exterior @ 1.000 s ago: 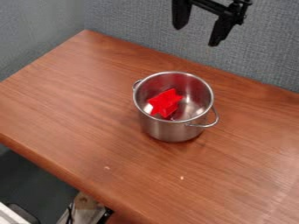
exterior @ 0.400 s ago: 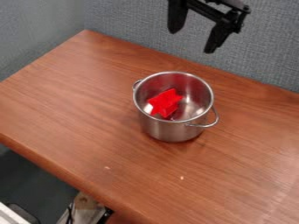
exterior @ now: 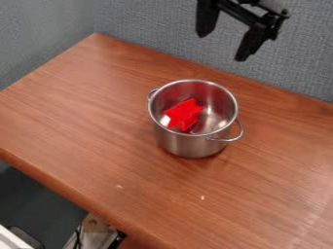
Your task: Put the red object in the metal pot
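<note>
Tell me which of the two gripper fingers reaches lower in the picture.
The finger on the picture's right. Its tip hangs lower than that of the finger on the left, on the open gripper.

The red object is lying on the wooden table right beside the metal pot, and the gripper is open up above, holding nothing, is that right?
Not quite. The camera view shows the red object inside the metal pot, not on the wooden table beside it. The rest holds: the gripper is open above the pot, holding nothing.
</note>
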`<state>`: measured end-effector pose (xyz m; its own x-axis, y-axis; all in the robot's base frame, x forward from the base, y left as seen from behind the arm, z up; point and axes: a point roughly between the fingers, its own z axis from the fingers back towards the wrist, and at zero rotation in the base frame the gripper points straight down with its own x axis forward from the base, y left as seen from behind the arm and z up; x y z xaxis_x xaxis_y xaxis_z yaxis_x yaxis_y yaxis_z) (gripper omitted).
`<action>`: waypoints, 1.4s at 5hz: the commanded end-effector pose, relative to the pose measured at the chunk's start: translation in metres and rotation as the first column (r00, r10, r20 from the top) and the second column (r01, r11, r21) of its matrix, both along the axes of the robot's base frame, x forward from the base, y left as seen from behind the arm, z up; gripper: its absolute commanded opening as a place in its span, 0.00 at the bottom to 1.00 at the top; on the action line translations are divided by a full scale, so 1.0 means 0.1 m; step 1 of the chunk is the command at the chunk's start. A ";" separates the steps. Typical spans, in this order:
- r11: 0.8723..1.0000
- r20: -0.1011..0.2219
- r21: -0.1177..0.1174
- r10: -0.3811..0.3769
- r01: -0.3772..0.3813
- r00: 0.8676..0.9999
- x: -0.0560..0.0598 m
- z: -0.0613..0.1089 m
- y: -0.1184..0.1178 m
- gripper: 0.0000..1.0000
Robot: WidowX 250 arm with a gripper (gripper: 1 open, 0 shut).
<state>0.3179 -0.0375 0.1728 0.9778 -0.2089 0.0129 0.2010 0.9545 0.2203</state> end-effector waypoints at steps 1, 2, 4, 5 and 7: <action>0.992 0.048 0.012 -0.124 0.123 0.991 -0.13 0.11 0.19 1.00; 0.992 0.017 0.017 -0.129 0.129 0.991 -0.13 0.04 0.02 1.00; 0.992 0.031 -0.027 -0.120 0.121 0.992 -0.21 0.08 -0.05 1.00; 0.997 0.058 -0.036 -0.064 0.066 0.996 -0.23 0.10 0.00 1.00; 0.998 0.126 -0.055 -0.002 0.009 0.992 -0.25 0.10 0.14 1.00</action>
